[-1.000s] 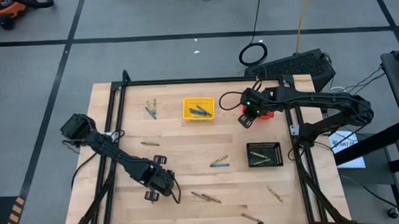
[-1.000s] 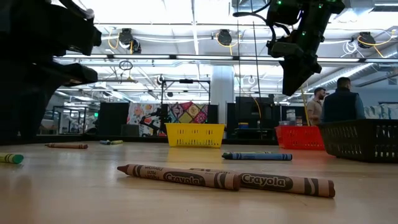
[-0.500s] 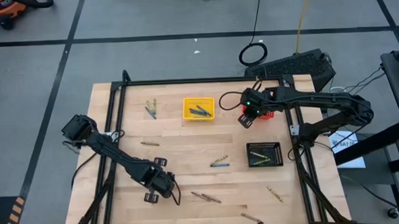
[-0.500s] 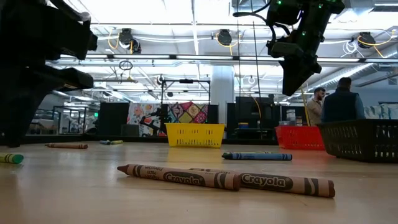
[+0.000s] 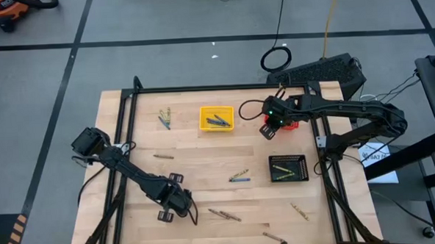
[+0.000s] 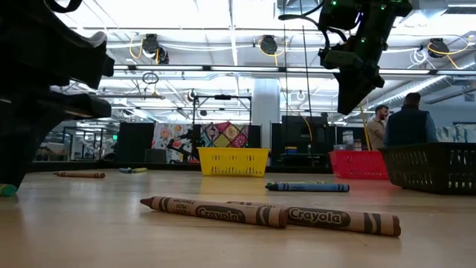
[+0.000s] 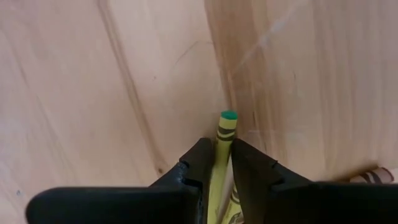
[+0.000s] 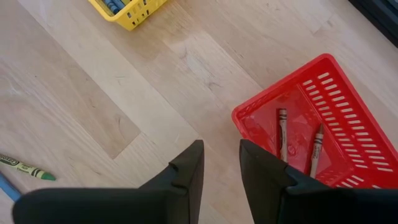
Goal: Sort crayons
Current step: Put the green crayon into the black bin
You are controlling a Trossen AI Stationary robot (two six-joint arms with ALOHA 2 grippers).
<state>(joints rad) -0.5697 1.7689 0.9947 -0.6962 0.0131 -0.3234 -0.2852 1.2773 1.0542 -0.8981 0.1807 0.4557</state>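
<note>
The pale wooden table [image 5: 205, 167] carries three small mesh baskets: a black one [image 5: 287, 168] on the right side with yellow-olive sticks inside, a yellow one [image 5: 216, 118] near the far edge holding blue-grey crayons, and a red one [image 8: 323, 134] just under the right arm, with two brown-red crayons [image 8: 282, 132] lying in it. The right gripper [image 8: 219, 163] hangs above the table beside the red basket, its two dark fingers a little apart and empty. The left gripper [image 7: 222, 158] is down at the near left part of the table, its fingers still slightly open around a yellow-olive crayon with a green tip [image 7: 225, 130] that pokes out ahead of them. Loose crayons remain scattered on the wood: two brown wrapped ones [image 6: 216, 211] end to end near the front, a blue one [image 6: 306, 187] mid-table, three at the far left, and a few along the near right edge [image 5: 300, 211].
</note>
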